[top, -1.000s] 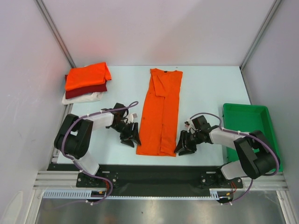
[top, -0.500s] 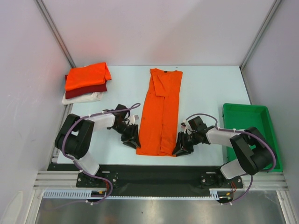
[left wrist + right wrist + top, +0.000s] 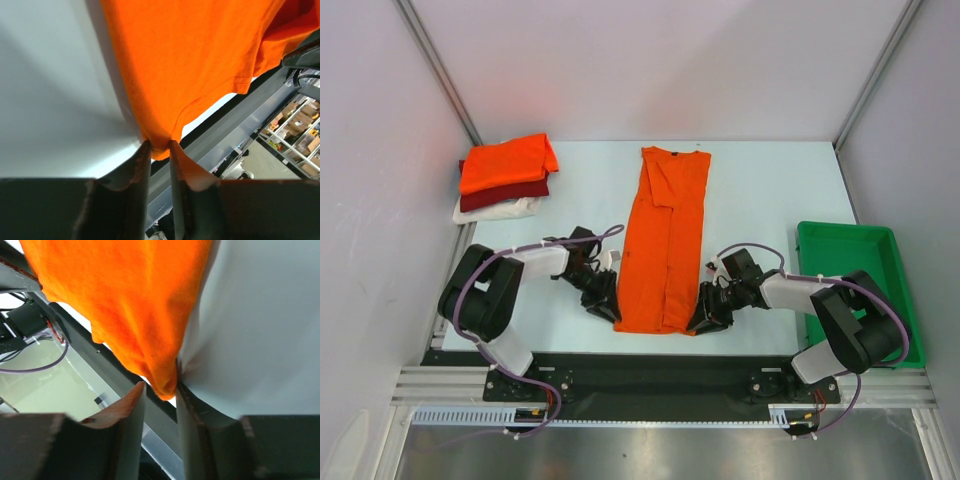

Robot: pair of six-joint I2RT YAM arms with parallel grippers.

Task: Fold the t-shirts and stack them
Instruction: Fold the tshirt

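Observation:
An orange t-shirt [image 3: 663,250], folded into a long strip, lies down the middle of the table. My left gripper [image 3: 608,308] is at its near-left corner. In the left wrist view the fingers [image 3: 142,165] pinch that corner of the orange t-shirt [image 3: 190,60], so the left gripper [image 3: 159,145] is shut on it. My right gripper [image 3: 703,318] is at the near-right corner. In the right wrist view that corner of the orange t-shirt [image 3: 135,305] hangs between the jaws of the right gripper [image 3: 159,386]. It touches one finger [image 3: 187,405], with a gap to the other.
A stack of folded t-shirts [image 3: 506,165] sits at the back left, orange on top, dark red under it, white at the bottom. A green tray [image 3: 850,260] stands at the right edge. The table's near edge runs just in front of both grippers.
Both grippers stayed at the shirt's near corners. The left jaws closed onto the left corner; the right jaws narrowed around the right corner.

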